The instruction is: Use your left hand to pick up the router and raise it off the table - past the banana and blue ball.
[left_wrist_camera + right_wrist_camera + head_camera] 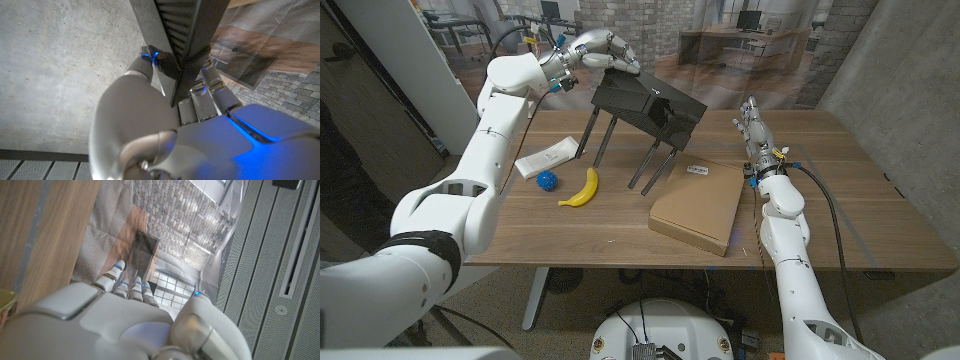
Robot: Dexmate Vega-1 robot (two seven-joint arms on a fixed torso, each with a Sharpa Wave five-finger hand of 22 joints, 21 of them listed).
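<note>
Above the wooden table point(840, 190), left hand point(603, 52) grips the black boxy router point(645, 102) aloft, antennas dangling, beyond yellow banana point(582, 189) and blue ball point(547, 181). Lift looks done; next, hold steady.

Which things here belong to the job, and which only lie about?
Job: router, held up by left robot hand; banana; blue ball.
Lying about: cardboard box; white packet; right robot hand, holding nothing.
</note>
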